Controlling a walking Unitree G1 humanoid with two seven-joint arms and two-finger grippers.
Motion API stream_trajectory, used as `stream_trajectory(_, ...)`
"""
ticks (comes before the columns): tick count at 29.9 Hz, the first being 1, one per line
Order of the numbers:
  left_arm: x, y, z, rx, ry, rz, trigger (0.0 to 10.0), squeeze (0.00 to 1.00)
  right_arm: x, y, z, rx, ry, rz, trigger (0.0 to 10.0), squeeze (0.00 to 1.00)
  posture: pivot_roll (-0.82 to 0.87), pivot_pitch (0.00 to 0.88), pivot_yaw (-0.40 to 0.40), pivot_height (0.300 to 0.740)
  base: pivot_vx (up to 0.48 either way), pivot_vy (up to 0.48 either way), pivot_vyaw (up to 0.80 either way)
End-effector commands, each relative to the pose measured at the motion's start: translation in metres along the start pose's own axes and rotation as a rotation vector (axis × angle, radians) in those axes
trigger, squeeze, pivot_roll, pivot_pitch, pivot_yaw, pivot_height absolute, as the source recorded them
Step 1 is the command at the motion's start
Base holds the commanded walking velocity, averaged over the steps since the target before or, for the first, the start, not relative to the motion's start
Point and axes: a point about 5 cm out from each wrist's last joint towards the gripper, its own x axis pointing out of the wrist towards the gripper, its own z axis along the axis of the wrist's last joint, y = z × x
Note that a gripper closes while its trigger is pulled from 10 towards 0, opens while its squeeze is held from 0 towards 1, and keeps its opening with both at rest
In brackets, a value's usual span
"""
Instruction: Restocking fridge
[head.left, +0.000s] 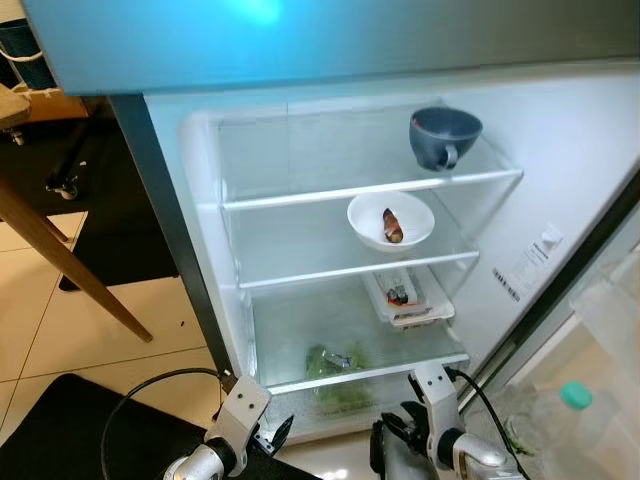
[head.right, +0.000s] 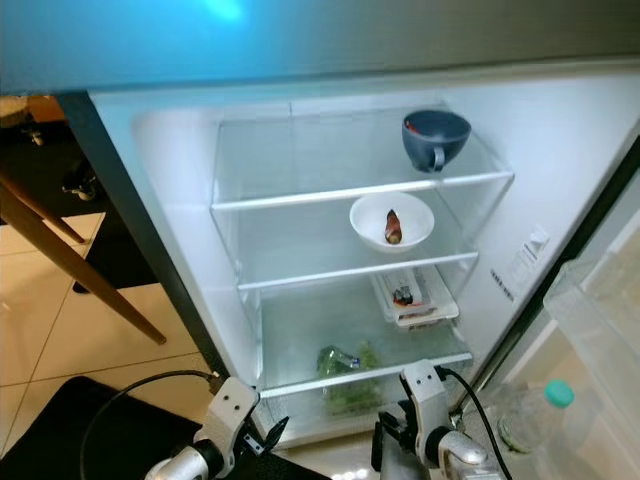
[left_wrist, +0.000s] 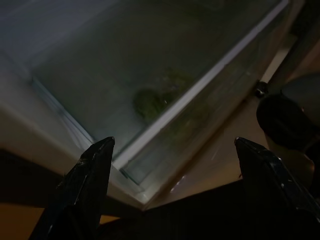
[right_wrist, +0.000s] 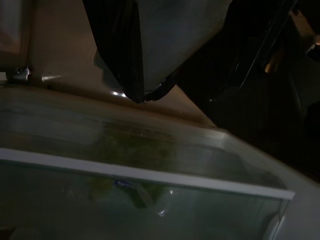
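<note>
The fridge (head.left: 200, 200) stands open: a dark blue cup (head.left: 444, 137) sits at the right end of the top shelf, a white bowl (head.left: 391, 221) with a small brown piece of food on the middle shelf's right half, and a packaged tray (head.left: 407, 295) near the right edge of the bottom shelf. Leafy greens (head.left: 336, 375) lie in the drawer below. The left gripper (left_wrist: 175, 155) hangs low before the drawer's front edge, fingers spread wide and empty, while the right gripper (head.left: 395, 440) hangs beside it, also empty.

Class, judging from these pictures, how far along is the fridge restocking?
Done: blue cup on the top shelf, white bowl on the middle, tray and greens lower down. In hand: right gripper holds nothing; left gripper is open.
</note>
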Motion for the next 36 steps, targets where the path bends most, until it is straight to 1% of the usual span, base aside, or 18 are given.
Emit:
stream_trajectory(1,-0.002,-0.001,-0.004,-0.010,0.014,0.002,10.0,0.00,-0.002,0.001,-0.007,0.029,0.009,-0.008,10.0,0.00,-0.01,0.071,-0.009,0.590,0.000,0.000,0.00)
stream_trajectory(4,0.001,-0.002,0.000,-0.007,-0.005,-0.002,10.0,0.00,-0.003,0.001,-0.003,0.057,-0.040,0.017,10.0,0.00,-0.02,0.068,-0.009,0.590,0.000,0.000,0.00)
stream_trajectory(5,0.003,-0.002,0.002,-0.004,-0.017,-0.006,10.0,0.00,-0.003,-0.001,0.001,0.076,-0.072,0.030,10.0,0.00,-0.02,0.068,-0.009,0.590,0.000,0.000,0.00)
stream_trajectory(7,0.006,-0.003,0.007,0.002,-0.037,-0.012,10.0,0.00,-0.004,-0.004,0.008,0.095,-0.116,0.038,10.0,0.00,-0.02,0.068,-0.009,0.600,0.000,0.000,0.00)
stream_trajectory(14,0.010,-0.003,0.014,0.016,-0.071,-0.022,10.0,0.00,-0.005,-0.009,0.017,0.110,-0.159,0.045,10.0,0.00,-0.02,0.071,-0.011,0.625,0.000,0.000,0.00)
stream_trajectory(21,0.011,-0.006,0.016,0.032,-0.080,-0.043,10.0,0.00,-0.004,-0.010,0.018,0.128,-0.166,0.037,10.0,0.00,-0.02,0.072,-0.011,0.630,0.000,0.000,0.00)
stream_trajectory(27,0.013,-0.013,0.019,0.054,-0.095,-0.095,10.0,0.00,-0.004,-0.008,0.018,0.130,-0.175,0.048,10.0,0.00,-0.02,0.073,-0.011,0.630,0.000,0.000,0.00)
stream_trajectory(32,0.017,-0.021,0.027,0.087,-0.134,-0.157,10.0,0.00,-0.004,-0.008,0.018,0.130,-0.177,0.049,10.0,0.00,-0.02,0.074,-0.009,0.630,0.000,0.000,0.00)
stream_trajectory(36,0.020,-0.022,0.030,0.093,-0.139,-0.161,10.0,0.00,-0.004,-0.008,0.018,0.131,-0.178,0.049,10.0,0.00,-0.02,0.073,-0.007,0.630,0.000,0.000,0.00)
